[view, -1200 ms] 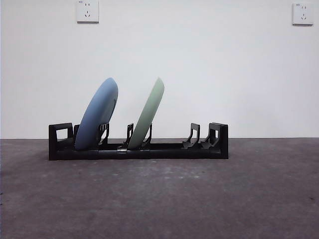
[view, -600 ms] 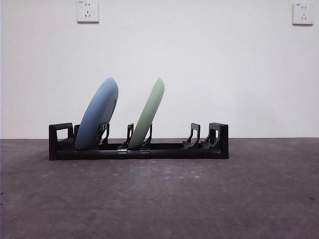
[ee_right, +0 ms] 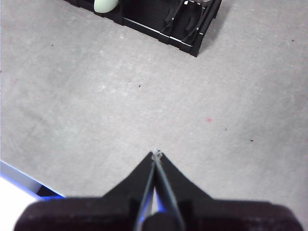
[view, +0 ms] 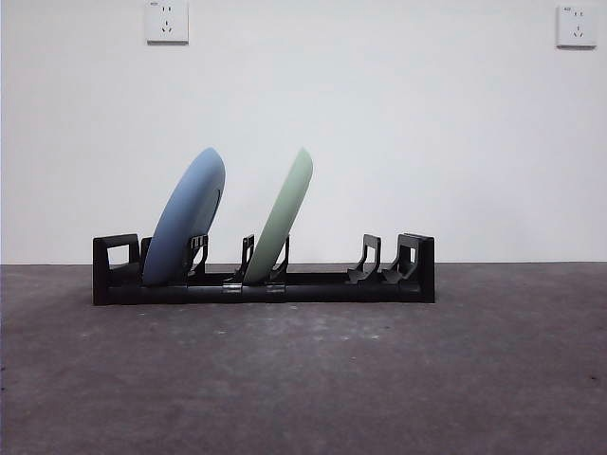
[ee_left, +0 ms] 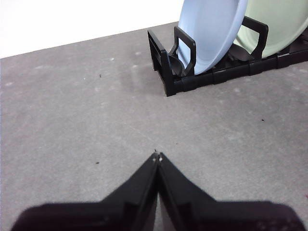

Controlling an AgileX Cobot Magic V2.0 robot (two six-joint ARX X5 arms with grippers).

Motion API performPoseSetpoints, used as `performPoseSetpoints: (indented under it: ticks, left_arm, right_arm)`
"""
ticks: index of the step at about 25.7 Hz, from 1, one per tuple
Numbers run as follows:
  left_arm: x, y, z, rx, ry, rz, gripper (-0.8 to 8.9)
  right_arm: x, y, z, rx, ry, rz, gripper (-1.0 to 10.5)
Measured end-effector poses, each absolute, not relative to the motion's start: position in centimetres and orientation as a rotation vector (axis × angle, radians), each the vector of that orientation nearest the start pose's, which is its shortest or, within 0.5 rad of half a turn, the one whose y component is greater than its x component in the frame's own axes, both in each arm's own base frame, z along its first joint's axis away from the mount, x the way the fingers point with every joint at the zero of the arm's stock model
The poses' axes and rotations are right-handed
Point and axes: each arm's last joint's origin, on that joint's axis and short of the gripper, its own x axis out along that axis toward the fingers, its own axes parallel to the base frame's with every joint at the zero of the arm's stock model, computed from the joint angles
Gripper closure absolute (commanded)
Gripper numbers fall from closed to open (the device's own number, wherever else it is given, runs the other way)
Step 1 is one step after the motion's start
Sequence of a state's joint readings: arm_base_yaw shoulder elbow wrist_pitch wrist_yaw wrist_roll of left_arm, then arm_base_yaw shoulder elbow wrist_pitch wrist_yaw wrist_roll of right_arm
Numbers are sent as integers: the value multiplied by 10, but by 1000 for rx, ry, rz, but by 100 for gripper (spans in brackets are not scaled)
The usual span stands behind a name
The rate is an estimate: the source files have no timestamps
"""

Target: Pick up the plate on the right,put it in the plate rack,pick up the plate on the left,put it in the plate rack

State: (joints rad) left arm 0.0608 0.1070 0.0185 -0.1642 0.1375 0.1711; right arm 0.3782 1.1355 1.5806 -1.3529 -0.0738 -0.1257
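Both plates are parked in the plate rack [view: 264, 284] already. The blue plate [view: 185, 220] sits in a slot at the rack's 9 o'clock end, the green plate [view: 281, 220] a couple of slots over toward the middle, both leaning with their tops toward 1 o'clock. The left gripper [ee_left: 157, 156] has its jaws pinched together on nothing, well back from the rack over bare table [ee_left: 72, 106]. Right gripper [ee_right: 156, 154] is the same deal, jaws closed and empty.

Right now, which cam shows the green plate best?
Front view: the green plate stands edge-on, whole, leaning in the plate rack. Left wrist view shows part of its face behind the blue plate. Right wrist view catches only its bottom edge.
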Motion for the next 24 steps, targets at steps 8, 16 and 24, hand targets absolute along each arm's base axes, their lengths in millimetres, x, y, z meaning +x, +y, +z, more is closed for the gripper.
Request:
performPoseSetpoints:
  ticks: [8,16,24]
  left_arm:
    - [102,2,143,142,277,-100,817]
    - [102,2,142,140,288,-101,817]
    - [102,2,142,140,288,-101,817]
  right_arm:
    - [127,37,467,-179,188,575,946]
    - [105,2,378,-131,69,154,946]
    - [96,-2,292,-107,41,70,946]
